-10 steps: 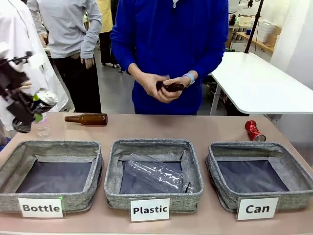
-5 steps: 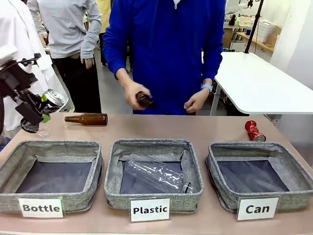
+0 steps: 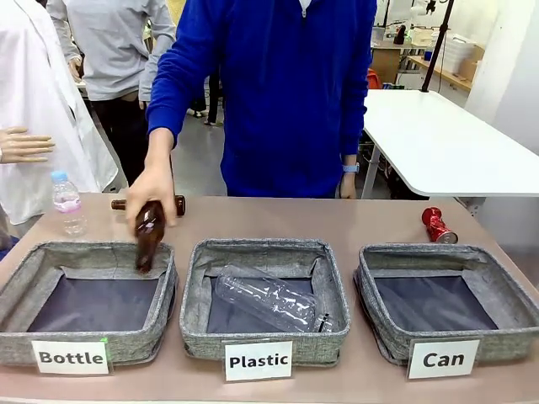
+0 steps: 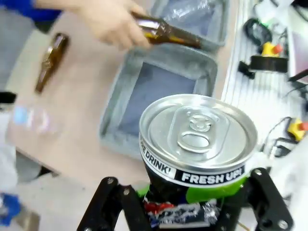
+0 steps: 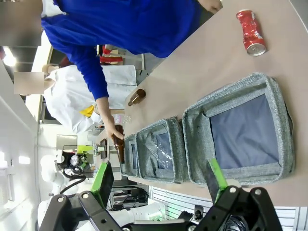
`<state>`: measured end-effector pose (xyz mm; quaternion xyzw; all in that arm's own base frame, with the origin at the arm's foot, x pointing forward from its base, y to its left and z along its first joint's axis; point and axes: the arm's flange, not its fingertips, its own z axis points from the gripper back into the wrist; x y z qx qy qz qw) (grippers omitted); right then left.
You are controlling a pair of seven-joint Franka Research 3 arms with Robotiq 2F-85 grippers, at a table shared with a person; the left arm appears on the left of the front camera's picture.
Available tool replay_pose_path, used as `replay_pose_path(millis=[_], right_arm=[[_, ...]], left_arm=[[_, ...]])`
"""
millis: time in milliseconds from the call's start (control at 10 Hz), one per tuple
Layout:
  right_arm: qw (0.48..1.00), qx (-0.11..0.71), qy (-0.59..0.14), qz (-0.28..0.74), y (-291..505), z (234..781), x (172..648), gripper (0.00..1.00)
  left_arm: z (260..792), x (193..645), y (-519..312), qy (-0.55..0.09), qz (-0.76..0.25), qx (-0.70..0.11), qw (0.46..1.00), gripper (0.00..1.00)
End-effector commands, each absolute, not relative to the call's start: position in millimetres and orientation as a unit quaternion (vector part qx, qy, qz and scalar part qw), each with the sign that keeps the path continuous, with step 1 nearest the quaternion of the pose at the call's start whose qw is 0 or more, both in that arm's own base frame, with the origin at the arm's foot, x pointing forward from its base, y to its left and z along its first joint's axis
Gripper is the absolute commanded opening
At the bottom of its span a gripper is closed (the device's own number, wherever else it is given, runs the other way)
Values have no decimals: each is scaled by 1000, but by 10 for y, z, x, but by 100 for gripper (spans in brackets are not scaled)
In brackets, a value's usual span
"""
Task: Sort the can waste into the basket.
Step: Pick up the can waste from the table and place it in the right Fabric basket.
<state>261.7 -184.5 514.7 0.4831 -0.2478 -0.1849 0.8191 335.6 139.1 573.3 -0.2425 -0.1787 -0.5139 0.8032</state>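
Where the front view looks across the table, the red can [image 3: 438, 225] lies on its side just behind the far right corner of the can basket [image 3: 505, 343], its long axis running roughly front to back. From the left wrist, the left gripper [image 4: 192, 192] clamps the dark can [image 4: 197, 137], lid toward the camera, with the bottle bin [image 4: 118, 103] beyond it; its target likely sits at the row's opposite end. From the right wrist, the right gripper [image 5: 159, 178] gapes empty, the arm nearer the red can.
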Motion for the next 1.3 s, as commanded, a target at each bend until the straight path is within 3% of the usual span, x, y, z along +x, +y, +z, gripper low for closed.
replay_pose_path(millis=[0, 300, 600, 800, 1200], right_arm=[[812, 492, -261, -174, -1854, 5157, 2630, 100], [812, 492, -261, -174, -1854, 5157, 2630, 100], [812, 492, -261, -174, -1854, 5157, 2630, 100], [812, 492, -261, -174, -1854, 5157, 2630, 100], [812, 492, -261, -174, -1854, 5157, 2630, 100]], left_arm=[[5889, 2816, 1970, -243, -474, -229, 815, 0], [5680, 2190, 2657, -294, -363, -250, 848, 0], [5586, 2033, 2760, -332, -356, -270, 831, 0], [5649, 2102, 2517, -327, -358, -269, 832, 0], [5857, 2680, 1139, -273, -415, -293, 817, 0]])
